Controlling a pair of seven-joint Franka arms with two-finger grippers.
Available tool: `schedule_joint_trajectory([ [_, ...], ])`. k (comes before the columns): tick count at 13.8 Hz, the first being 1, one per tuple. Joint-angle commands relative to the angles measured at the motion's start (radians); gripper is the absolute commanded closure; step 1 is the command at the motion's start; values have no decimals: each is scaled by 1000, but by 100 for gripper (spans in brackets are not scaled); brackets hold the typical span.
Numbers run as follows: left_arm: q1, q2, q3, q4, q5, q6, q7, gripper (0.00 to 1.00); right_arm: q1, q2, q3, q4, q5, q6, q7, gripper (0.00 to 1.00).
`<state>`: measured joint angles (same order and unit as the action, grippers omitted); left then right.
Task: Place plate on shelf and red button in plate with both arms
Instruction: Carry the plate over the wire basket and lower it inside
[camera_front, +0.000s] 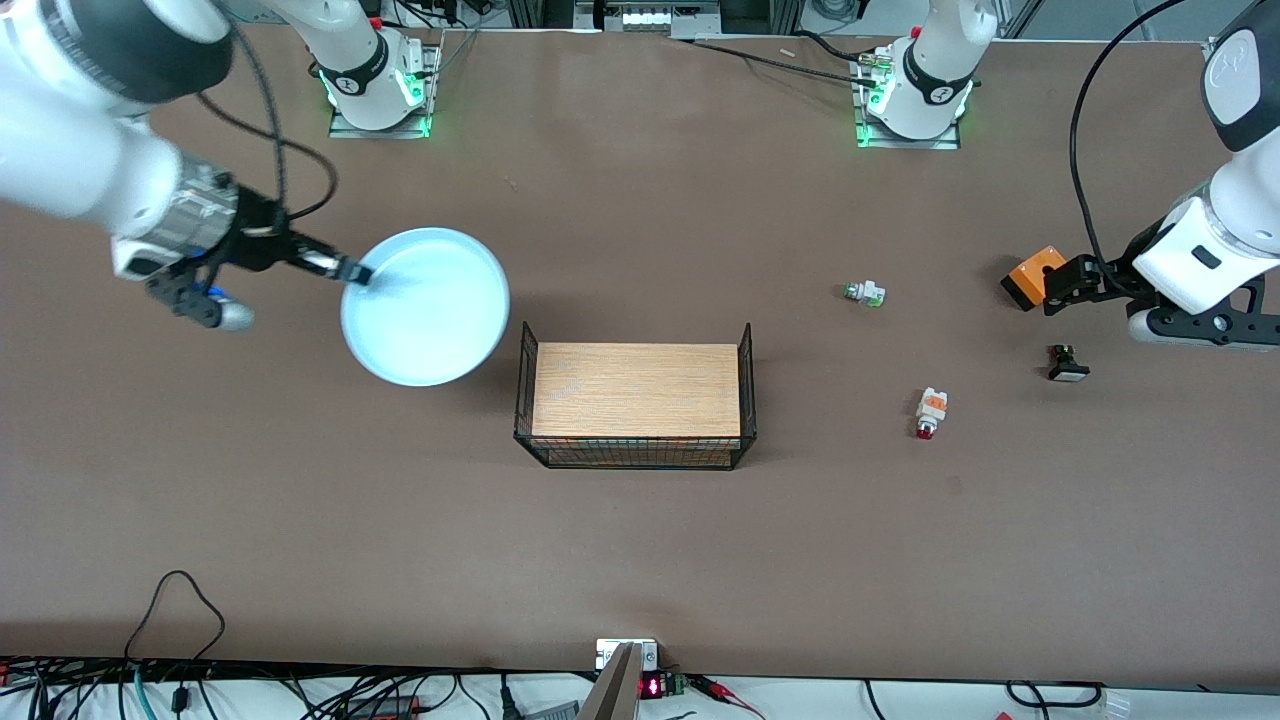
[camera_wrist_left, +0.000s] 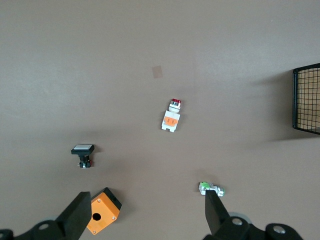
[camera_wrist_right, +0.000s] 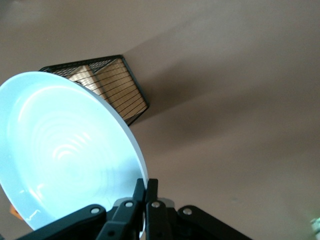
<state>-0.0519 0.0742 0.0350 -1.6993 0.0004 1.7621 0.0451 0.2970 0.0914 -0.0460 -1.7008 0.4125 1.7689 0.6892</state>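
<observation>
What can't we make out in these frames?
- Plate: in the right wrist view its rim runs off the picture's edge; the right tool covers the pinched rim.
- Rack: cut by the edge in the left wrist view; the plate hides part of it in the right wrist view.
- Left tool: over the table by the orange box, hiding part of it in the front view.
- Red button: too small for markings.

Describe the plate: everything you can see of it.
The plate is round, shallow and pale light blue, with a raised rim and a glossy, smooth look; faint concentric rings show inside it in the right wrist view. The right gripper is shut on its rim and holds it tilted in the air, over the table beside the wire basket, toward the right arm's end. Nothing else touches it.
</observation>
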Motion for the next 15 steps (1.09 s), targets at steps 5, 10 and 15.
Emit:
schedule_joint_trajectory([
  [5, 3, 6, -4, 24, 16, -23, 19, 0, 260, 126, -8, 62, 8, 257, 416, 100],
  [10, 3, 6, -4, 24, 16, -23, 19, 0, 284, 197, -9, 58, 0, 326, 432, 100],
  [15, 1, 6, -4, 26, 18, -24, 19, 0, 324, 252, -9, 53, 0, 397, 435, 100],
])
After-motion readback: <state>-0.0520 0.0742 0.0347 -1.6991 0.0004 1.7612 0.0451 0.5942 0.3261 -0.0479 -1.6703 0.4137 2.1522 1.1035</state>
